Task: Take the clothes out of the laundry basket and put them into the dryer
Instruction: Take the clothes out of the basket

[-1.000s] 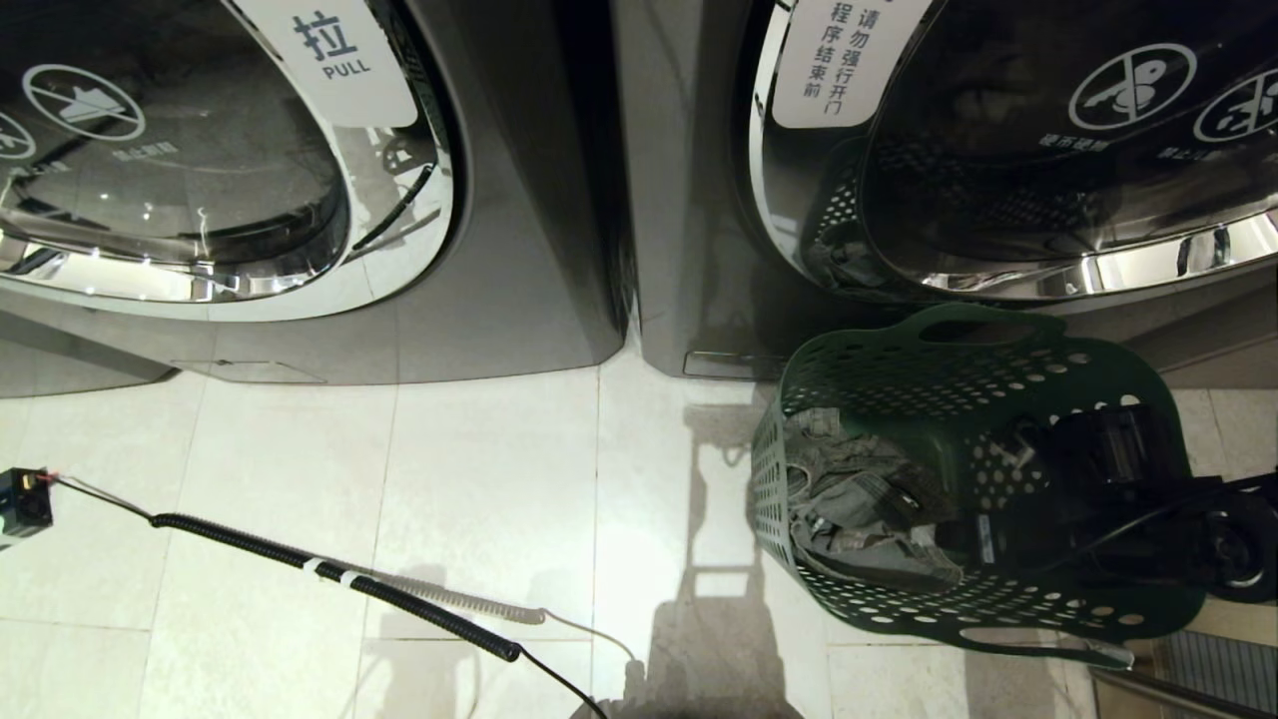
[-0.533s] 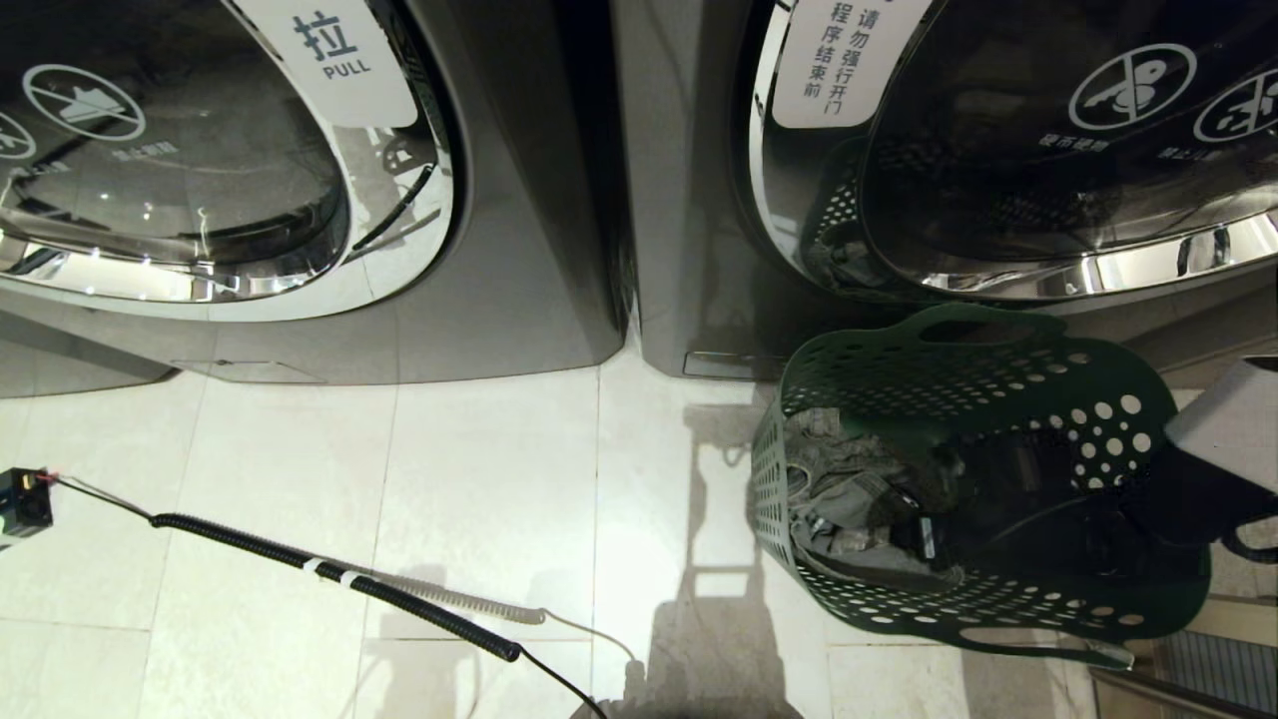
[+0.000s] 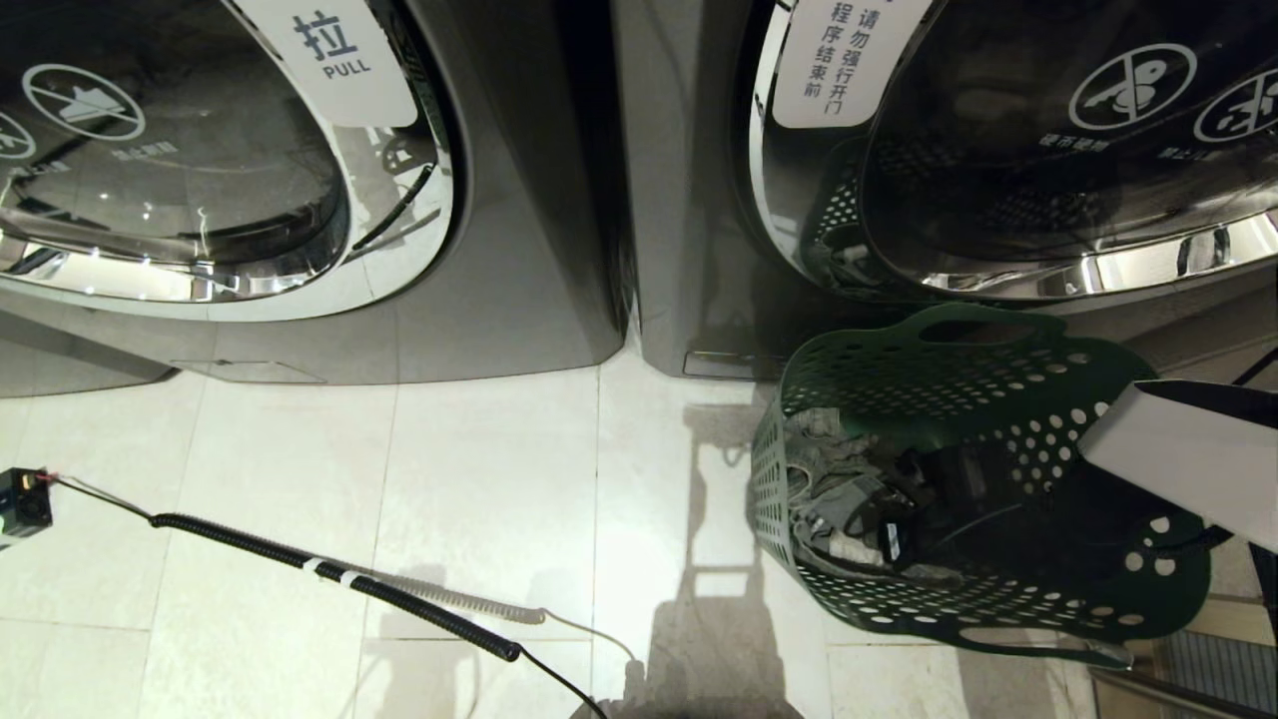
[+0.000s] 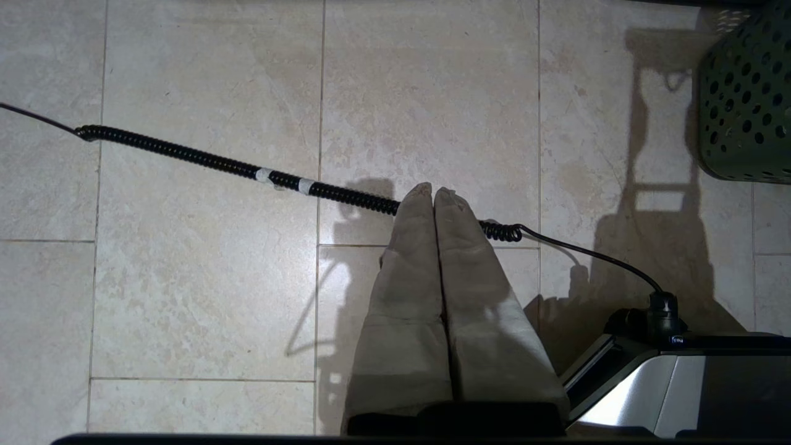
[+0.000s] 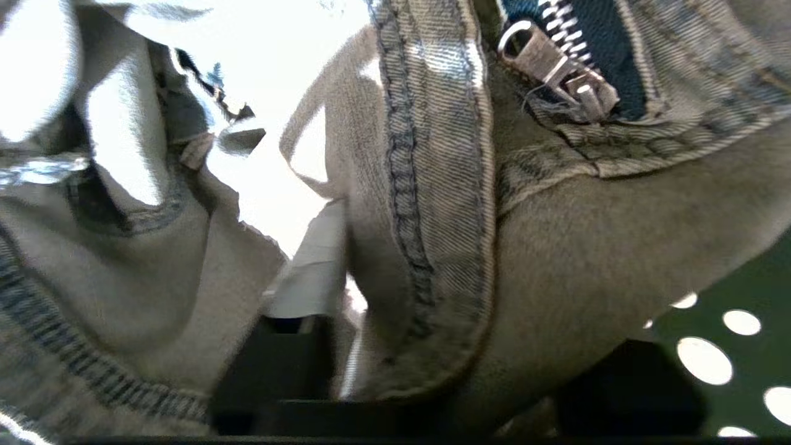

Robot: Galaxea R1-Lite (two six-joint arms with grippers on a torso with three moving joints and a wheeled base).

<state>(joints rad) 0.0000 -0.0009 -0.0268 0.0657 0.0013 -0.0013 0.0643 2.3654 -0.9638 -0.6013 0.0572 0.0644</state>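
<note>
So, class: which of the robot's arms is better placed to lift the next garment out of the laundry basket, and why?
Right. The right claw is down inside the green laundry basket, its fingers around a fold of the denim jeans. The left claw hangs shut over bare floor tiles by the coiled cable.

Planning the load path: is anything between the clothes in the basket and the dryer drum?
Yes. The dryer's round glass door looks shut above the green perforated laundry basket, blocking the denim clothes that the right gripper is reaching into.

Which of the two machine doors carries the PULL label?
The left door: its white label reads PULL. The right door, above the basket, has only Chinese text.
</note>
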